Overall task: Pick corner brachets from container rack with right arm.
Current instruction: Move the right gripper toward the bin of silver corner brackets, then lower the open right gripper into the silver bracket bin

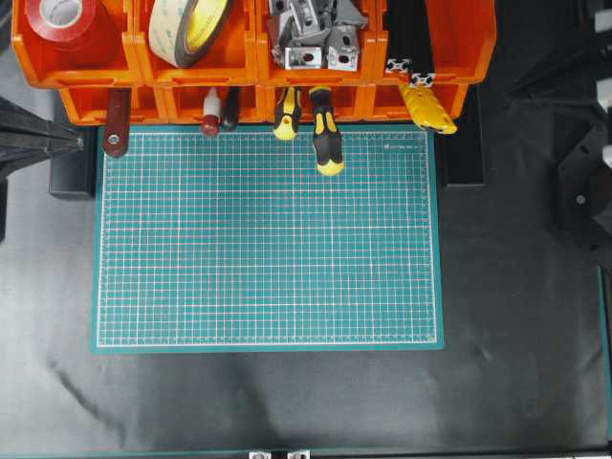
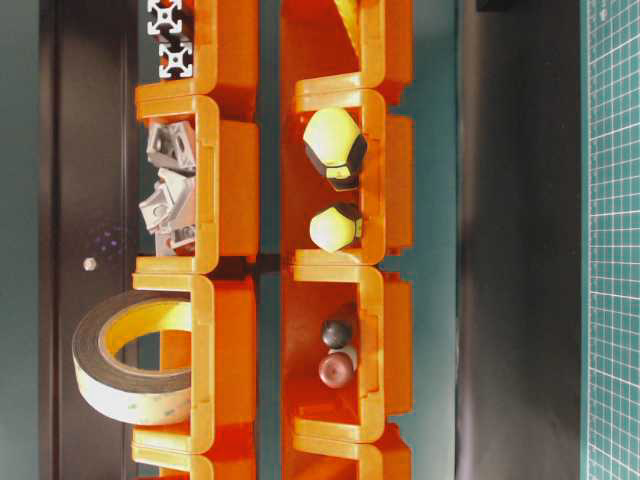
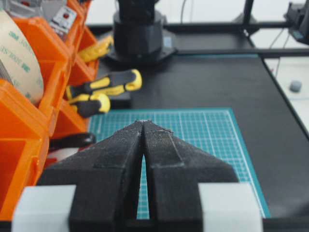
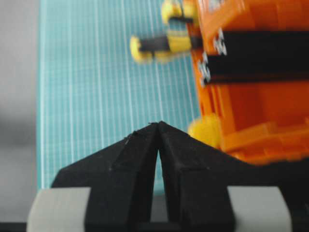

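The corner brachets (image 1: 314, 36) lie heaped in an upper bin of the container rack (image 1: 435, 57) along the bench's far edge, the pile cut off by the frame. The right hand (image 4: 158, 126) is clenched and empty, well apart from them to the right of the green mat (image 1: 268, 239). The left hand (image 3: 144, 124) is clenched too, holding nothing.

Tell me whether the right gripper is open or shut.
Shut. In the right wrist view the right gripper has its fingertips meeting at a point, with nothing between them.
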